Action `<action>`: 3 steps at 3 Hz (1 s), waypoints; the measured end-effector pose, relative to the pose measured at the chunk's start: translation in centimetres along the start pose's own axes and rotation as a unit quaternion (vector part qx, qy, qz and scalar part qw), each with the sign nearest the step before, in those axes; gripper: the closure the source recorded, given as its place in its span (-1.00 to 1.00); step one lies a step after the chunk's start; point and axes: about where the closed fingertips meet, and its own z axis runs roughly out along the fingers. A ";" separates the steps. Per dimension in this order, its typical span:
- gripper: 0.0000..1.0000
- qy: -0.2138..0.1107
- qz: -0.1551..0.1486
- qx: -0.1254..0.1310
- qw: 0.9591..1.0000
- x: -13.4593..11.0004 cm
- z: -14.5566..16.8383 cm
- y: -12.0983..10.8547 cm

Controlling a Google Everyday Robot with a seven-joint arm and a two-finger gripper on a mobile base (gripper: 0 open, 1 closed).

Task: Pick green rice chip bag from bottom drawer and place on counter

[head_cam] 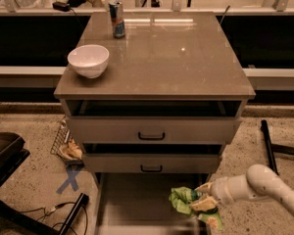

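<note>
The green rice chip bag (pixel 182 199) is crumpled and held in my gripper (pixel 203 200), lifted over the right side of the open bottom drawer (pixel 132 199). The gripper reaches in from the lower right on a white arm and its fingers are shut on the bag. The counter (pixel 171 53) is the grey-brown cabinet top above, well above the gripper. The two upper drawers with black bar handles sit partly open between the counter and the bag.
A white bowl (pixel 88 60) stands on the counter's left edge and a drink can (pixel 117 18) at its back left. A wire basket (pixel 66 143) and a blue X mark (pixel 70 179) are on the floor left of the cabinet. A black bar (pixel 268 143) lies at right.
</note>
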 end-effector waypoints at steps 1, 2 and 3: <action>1.00 0.012 -0.011 0.011 1.000 -4.6 -6.1 1.4; 1.00 0.008 -0.041 0.007 0.999 -6.6 -8.2 2.9; 1.00 0.008 -0.043 0.007 0.999 -6.7 -8.4 3.0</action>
